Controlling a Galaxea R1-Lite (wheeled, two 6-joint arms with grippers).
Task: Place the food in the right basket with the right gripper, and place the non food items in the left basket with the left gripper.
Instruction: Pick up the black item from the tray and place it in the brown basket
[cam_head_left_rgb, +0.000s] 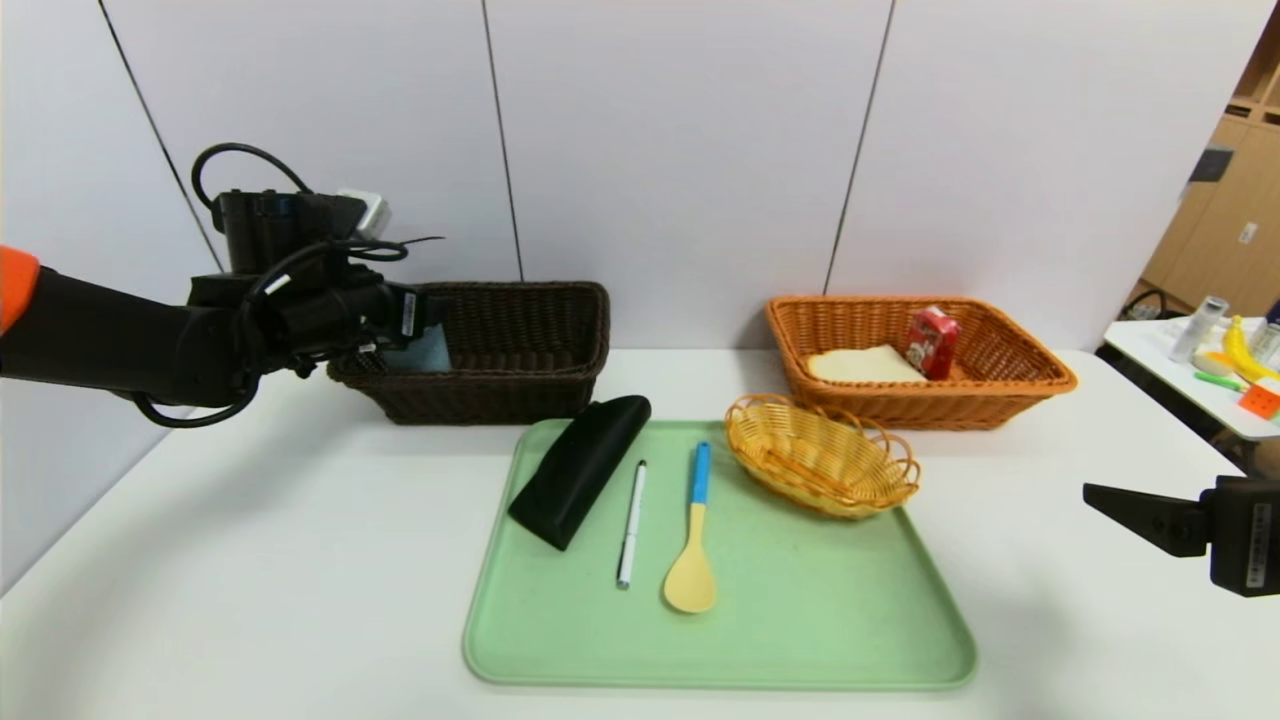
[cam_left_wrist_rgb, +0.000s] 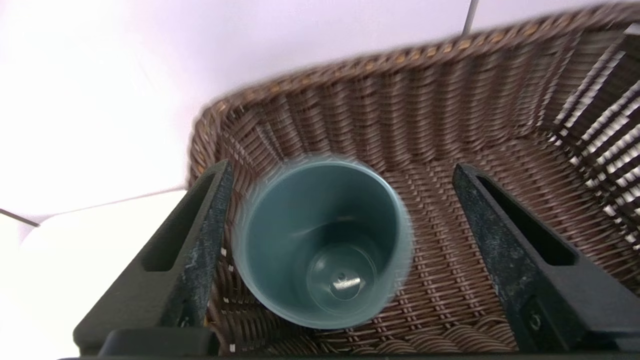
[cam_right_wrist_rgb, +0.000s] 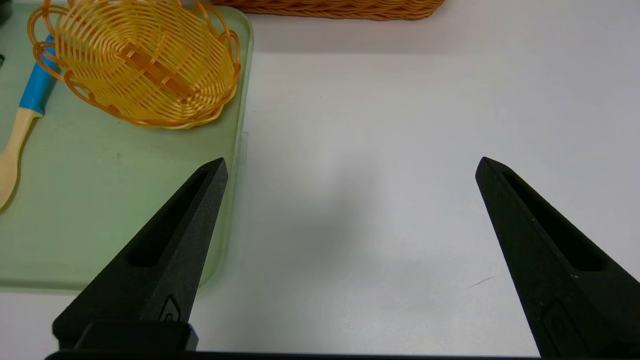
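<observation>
Our left claw (cam_left_wrist_rgb: 340, 200) hangs over the left end of the left basket (cam_head_left_rgb: 520, 370), its jaws spread wide. Between them, in the left wrist view, we see the grey-blue cup (cam_left_wrist_rgb: 322, 245) sitting mouth-up in the basket near its corner; one jaw stands just beside the cup's rim, and we cannot tell whether it touches, while the other is clearly apart from it. From the head view only a sliver of the cup (cam_head_left_rgb: 420, 352) shows behind the claw (cam_head_left_rgb: 385, 320).

Our right claw (cam_right_wrist_rgb: 350, 165) hovers low over the bare white counter (cam_right_wrist_rgb: 400, 150) at the right side, jaws wide apart and holding nothing, just beside the edge of the green tray (cam_right_wrist_rgb: 125, 200).

On the tray (cam_head_left_rgb: 800, 620) we see the black oblong case (cam_head_left_rgb: 580, 468), the white pen (cam_head_left_rgb: 631, 522) and the yellow spoon with blue handle (cam_head_left_rgb: 693, 535) lying side by side, apart from each other, with the small oval yellow basket (cam_head_left_rgb: 820, 455) at the tray's far right corner.

Inside the right basket (cam_head_left_rgb: 1010, 385) lie the slice of bread (cam_head_left_rgb: 862, 364) and, beside it, the red drink carton (cam_head_left_rgb: 931, 342), which stands upright.
</observation>
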